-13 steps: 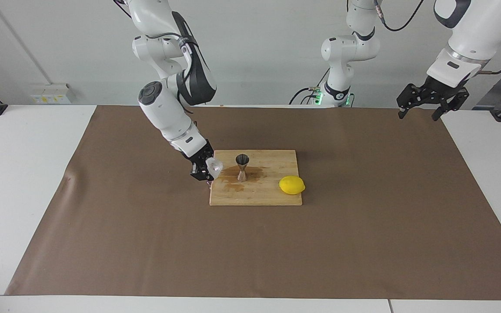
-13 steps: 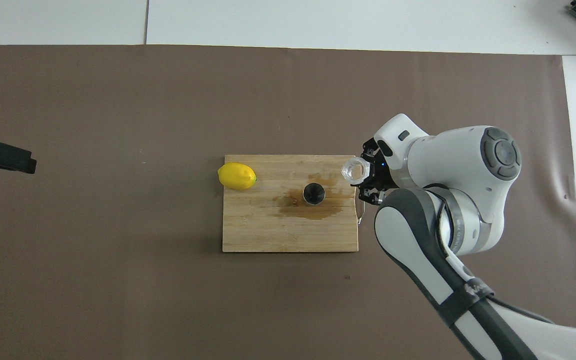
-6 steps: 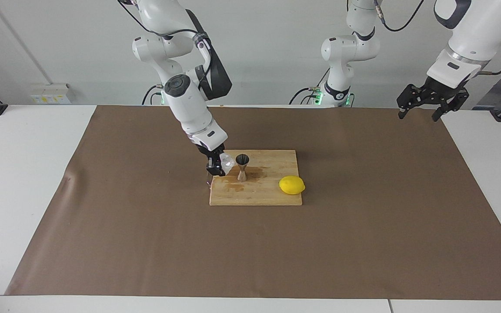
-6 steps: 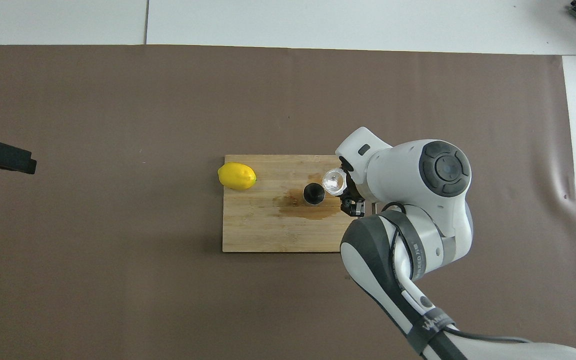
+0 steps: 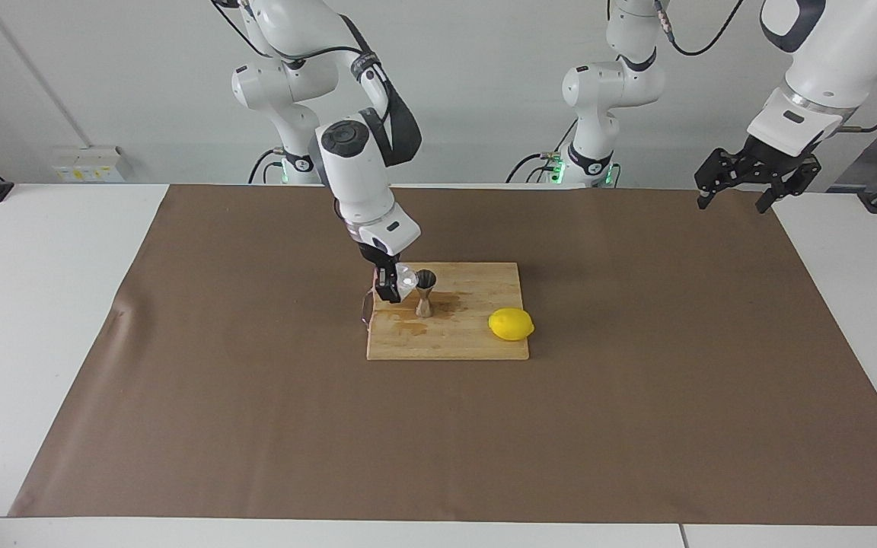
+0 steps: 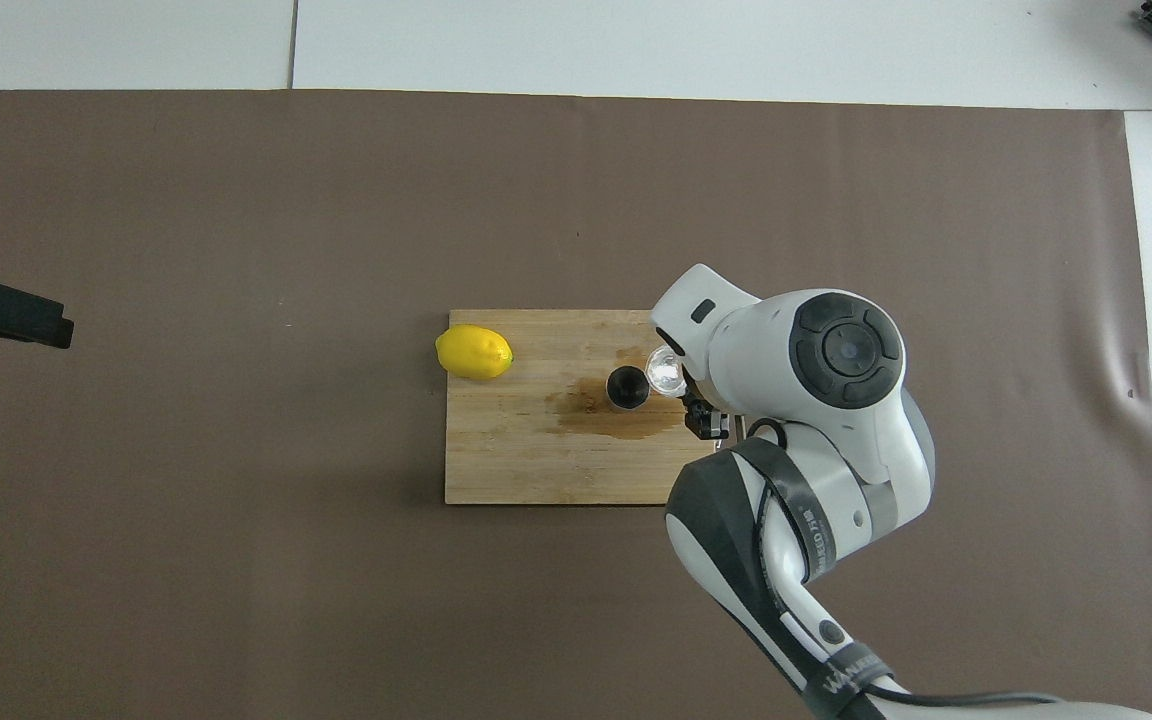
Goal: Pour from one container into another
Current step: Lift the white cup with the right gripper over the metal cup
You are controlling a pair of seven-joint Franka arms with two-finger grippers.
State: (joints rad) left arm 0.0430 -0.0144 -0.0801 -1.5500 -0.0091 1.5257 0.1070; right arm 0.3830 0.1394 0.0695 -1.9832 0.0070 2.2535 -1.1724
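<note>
The clear glass cup (image 5: 406, 281) is held tilted in my right gripper (image 5: 395, 288), its mouth right beside the rim of the steel jigger (image 5: 425, 292). The jigger stands upright on the wooden cutting board (image 5: 476, 344), in a brown wet stain (image 6: 616, 420). In the overhead view the cup (image 6: 664, 371) touches or nearly touches the jigger's dark mouth (image 6: 627, 388); the right arm covers most of the gripper there. My left gripper (image 5: 735, 190) waits, open and empty, high over the middle of the paper's edge at the left arm's end of the table; it also shows in the overhead view (image 6: 6, 313).
A yellow lemon (image 5: 511, 324) lies on the board's corner toward the left arm's end, farther from the robots than the jigger. A thin metal thing (image 5: 365, 308) lies at the board's edge under the right gripper. Brown paper (image 5: 636, 426) covers the table.
My right gripper has carried the cup from the board's edge inward to the jigger's rim, and its arm has swung more upright. The left arm has not moved.
</note>
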